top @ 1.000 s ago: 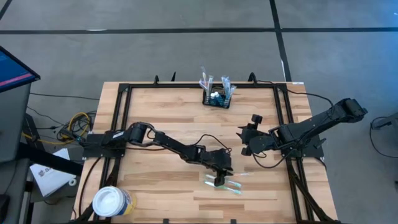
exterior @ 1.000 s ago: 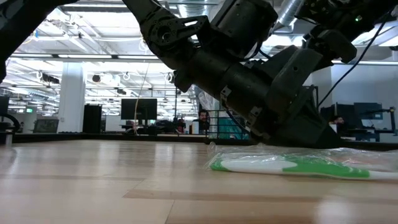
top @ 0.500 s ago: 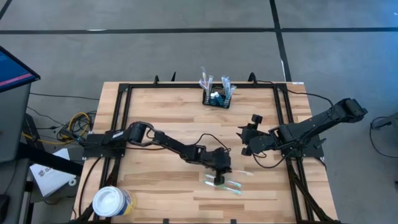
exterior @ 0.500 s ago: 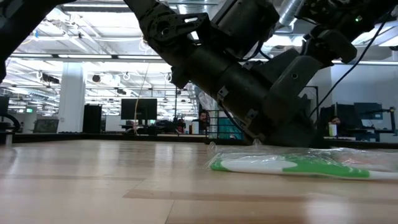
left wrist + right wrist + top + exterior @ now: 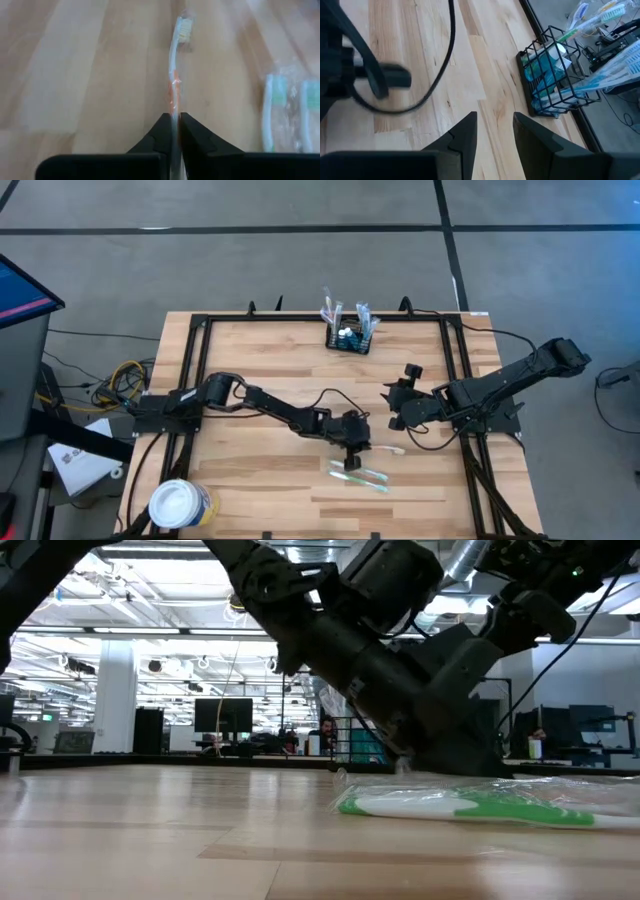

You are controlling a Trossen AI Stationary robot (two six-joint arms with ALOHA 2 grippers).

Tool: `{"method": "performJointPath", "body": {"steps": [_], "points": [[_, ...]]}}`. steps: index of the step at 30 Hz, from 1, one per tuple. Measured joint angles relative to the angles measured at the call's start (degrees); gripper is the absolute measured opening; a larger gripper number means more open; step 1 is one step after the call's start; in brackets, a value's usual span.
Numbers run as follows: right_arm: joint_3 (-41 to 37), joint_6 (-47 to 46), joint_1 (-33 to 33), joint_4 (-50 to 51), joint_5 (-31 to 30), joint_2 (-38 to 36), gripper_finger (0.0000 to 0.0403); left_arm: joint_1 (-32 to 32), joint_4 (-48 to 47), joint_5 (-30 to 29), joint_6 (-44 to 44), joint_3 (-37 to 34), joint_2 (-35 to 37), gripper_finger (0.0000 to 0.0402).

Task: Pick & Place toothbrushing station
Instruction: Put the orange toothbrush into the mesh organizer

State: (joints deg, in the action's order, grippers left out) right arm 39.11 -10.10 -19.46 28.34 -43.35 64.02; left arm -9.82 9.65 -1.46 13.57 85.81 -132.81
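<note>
Down beside the wrapped brushes [image 5: 358,473] now: left claw [image 5: 353,451] clenched on an orange-and-white toothbrush [image 5: 176,75], mid-worktop. Caddy [image 5: 350,337] waiting at the far edge. Right claw [image 5: 393,406] parted, empty, idle nearby.

The handle end of the orange-and-white toothbrush [image 5: 174,90] is hidden between the closed fingers [image 5: 159,135] of the left gripper [image 5: 175,131] in the left wrist view. Beside those fingers, 2 wrapped green toothbrushes [image 5: 290,115] are blurred and cut off by the edge. In the low view, the left gripper's fingertips cannot be made out. The contents of the toothbrushing station [image 5: 350,338] can be made out in the high view.
</note>
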Motion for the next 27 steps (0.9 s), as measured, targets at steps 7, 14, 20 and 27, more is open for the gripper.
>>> {"method": "performJointPath", "body": {"steps": [7, 14, 20, 27], "points": [[0.0, -0.01, 0.01, -0.07, 0.0, 0.0, 0.0117, -0.22, -0.14, -7.11, -1.53, -5.16, 6.29, 0.001], [0.0, -0.01, -0.01, -2.39, 0.0, -0.01, 0.0117, -0.15, 0.99, -15.98, -0.88, -14.47, 15.48, 0.0007], [0.0, 0.04, -0.01, -3.57, 0.0, 0.01, 0.0117, -0.15, 6.63, -22.02, 0.43, -24.63, 24.46, 0.0007], [-0.02, 0.15, 0.01, -5.1, 0.0, 0.01, 0.0117, -0.15, 17.09, -24.66, 1.18, -35.37, 32.64, 0.0007]]}}
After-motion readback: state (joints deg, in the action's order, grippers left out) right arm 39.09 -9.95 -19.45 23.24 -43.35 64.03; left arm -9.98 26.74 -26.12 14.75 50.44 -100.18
